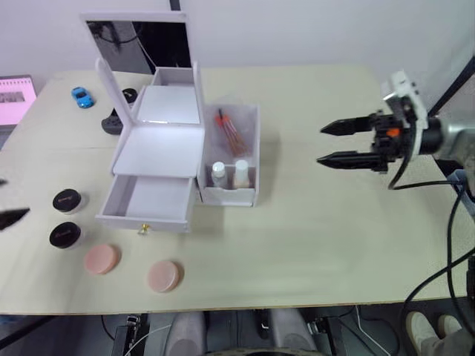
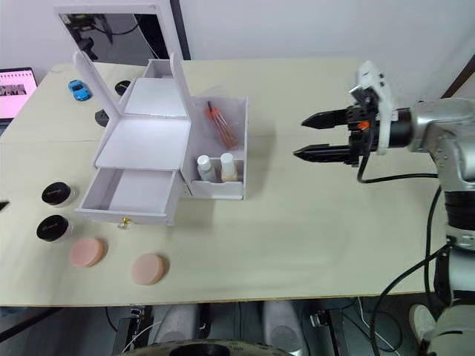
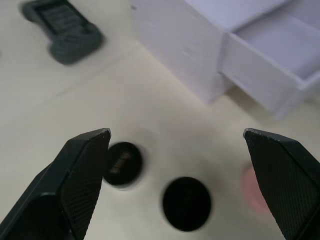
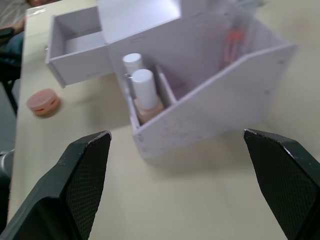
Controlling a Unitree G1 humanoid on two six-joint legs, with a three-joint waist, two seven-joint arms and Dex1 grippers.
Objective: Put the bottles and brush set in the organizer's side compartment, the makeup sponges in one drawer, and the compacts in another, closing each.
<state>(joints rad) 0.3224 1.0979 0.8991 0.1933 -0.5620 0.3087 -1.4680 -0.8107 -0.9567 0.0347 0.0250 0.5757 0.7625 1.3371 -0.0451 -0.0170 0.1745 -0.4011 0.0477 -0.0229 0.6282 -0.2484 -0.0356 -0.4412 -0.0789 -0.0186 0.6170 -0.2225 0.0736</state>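
A beige table [image 1: 312, 245]. Far left, the left gripper [image 3: 177, 145] hovers spread wide over two black compacts [image 1: 65, 216]; centre on one before clenching. Two pink makeup sponges [image 1: 132, 267] lie near the organizer [image 1: 167, 152], whose drawer [image 1: 145, 204] is open; bottles [image 1: 228, 173] and brush set [image 1: 228, 132] sit inside. The right gripper [image 1: 326, 143] is spread, empty. A toy car [image 1: 82, 97] sits far left.

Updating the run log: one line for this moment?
bottles, brush set: side compartment | drawer: open, empty | sponges, compacts: on table | left gripper, right gripper: open, empty
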